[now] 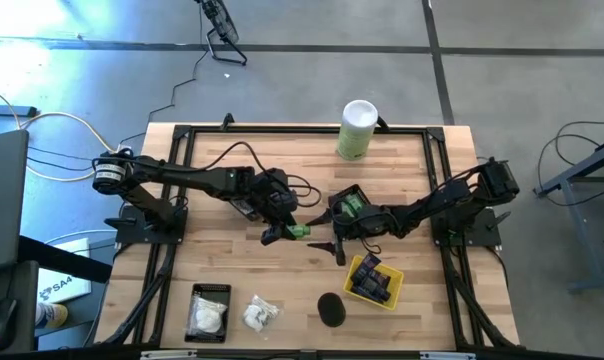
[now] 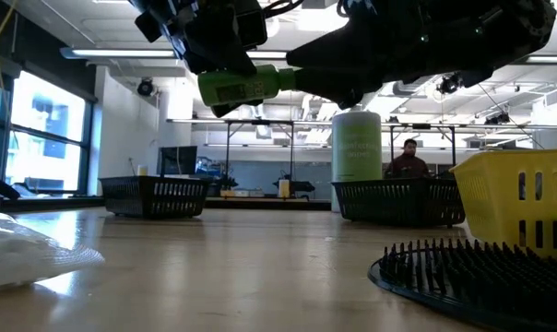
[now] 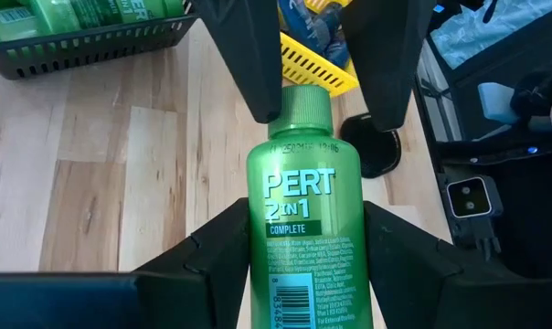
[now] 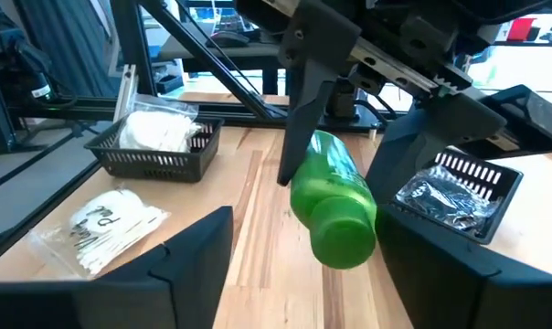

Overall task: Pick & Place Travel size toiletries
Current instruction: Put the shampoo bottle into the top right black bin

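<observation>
My left gripper (image 1: 279, 228) is shut on a bright green little bottle (image 1: 300, 231) above the table's middle. The bottle lies level in the air, its cap (image 4: 342, 239) toward my right gripper (image 1: 327, 236). That gripper is open, with a finger on either side of the cap (image 3: 305, 110); whether it touches, I cannot tell. More green bottles fill a black basket (image 1: 350, 205). Navy tubes lie in a yellow basket (image 1: 374, 281). White packets sit in a black basket (image 1: 209, 310), and one white packet (image 1: 260, 315) lies on the table beside a black disc (image 1: 330, 308). My left gripper pinches the green bottle's body (image 3: 303, 265) between its two fingers (image 3: 217, 265), on the half away from the cap. The bottle lies along the fingers, cap pointing forward. It is level and lifted clear of the table, as the bottle (image 2: 237, 88) shows in the low view.
A tall white-and-green canister (image 1: 357, 130) stands at the table's far edge. Bare wood (image 1: 222, 250) lies left of the grippers, toward the near edge. A person (image 2: 408, 159) sits in the room beyond the table.
</observation>
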Robot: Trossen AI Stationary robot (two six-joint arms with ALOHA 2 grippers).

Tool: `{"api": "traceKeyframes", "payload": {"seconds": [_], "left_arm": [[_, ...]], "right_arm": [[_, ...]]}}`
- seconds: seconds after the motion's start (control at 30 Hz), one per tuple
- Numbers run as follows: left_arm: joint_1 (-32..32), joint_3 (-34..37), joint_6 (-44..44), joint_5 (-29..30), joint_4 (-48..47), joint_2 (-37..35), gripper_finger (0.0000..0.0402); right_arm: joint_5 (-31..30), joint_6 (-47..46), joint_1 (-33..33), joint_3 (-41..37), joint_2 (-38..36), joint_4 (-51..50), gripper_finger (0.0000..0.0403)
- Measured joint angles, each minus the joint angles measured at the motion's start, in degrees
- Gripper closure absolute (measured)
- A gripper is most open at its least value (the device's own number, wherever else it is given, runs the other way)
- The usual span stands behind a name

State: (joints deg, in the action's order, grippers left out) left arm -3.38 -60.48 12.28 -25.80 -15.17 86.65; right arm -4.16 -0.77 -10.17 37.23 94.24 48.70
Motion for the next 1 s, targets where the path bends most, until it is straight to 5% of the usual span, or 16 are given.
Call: {"api": "traceKeyframes", "payload": {"seconds": [0.43, 0.73, 1.0], "left_arm": [[0.02, 0.01, 0.01, -0.11, -0.06, 0.0, 0.0219], [0.02, 0.01, 0.01, -0.42, -1.72, 0.0, 0.0219], [0.02, 0.01, 0.01, -0.93, -1.7, 0.0, 0.0219]], "right_arm": [[-0.1, 1.76, 0.5, 1.5, 3.72, 3.73, 0.0136], [-10.55, 19.48, -2.61, 6.86, 8.98, 3.44, 0.0136], [-10.72, 27.06, -2.76, 7.15, 8.98, 2.88, 0.0136]]}}
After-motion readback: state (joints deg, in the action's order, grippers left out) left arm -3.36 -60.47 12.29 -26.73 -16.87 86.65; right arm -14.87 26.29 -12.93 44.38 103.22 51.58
